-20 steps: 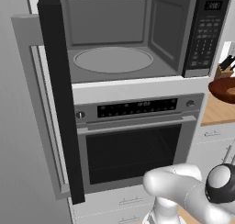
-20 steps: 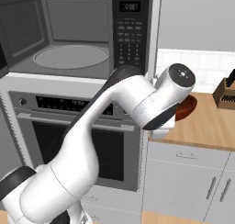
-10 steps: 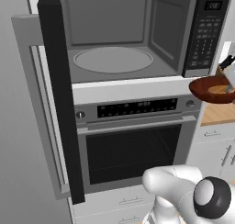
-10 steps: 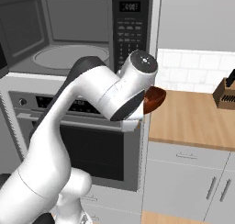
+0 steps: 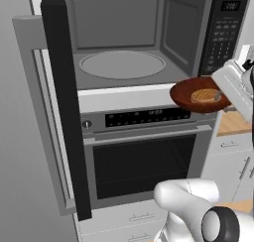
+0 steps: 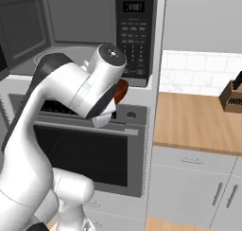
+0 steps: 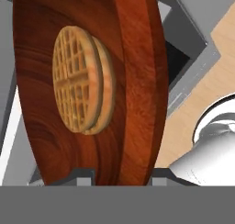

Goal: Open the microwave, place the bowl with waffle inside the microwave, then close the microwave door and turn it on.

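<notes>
- Lifted off the wooden tabletop since the earlier pictures, the bowl now hangs in the air in front of the oven's control strip, just below the keypad at the right of the microwave; the waffle lies flat in its middle
- Fingers are clenched on the bowl's near rim, one tip on each side of the wall, as the hand view shows; the gripper holds it from the right edge alone, so the whole bowl hangs out to one side of the grip
- Microwave door stands swung wide to the left, and the turntable lies bare; the bowl is not yet inside
- Risk, as I judge it: the bowl sits lower than the cavity floor; pushing it straight in would knock its far rim against the ledge below the opening, and that could twist it in the pinch or tip it
- A one-sided rim grip gives little hold against rotation; a quick swing or a bump could let the bowl droop and the loose waffle slide out
- Right wall of the cavity and the keypad column are close to the hand; a tight entry could catch the wrist there
- Bowl set down off-centre or too near the front could block the door from shutting
</notes>
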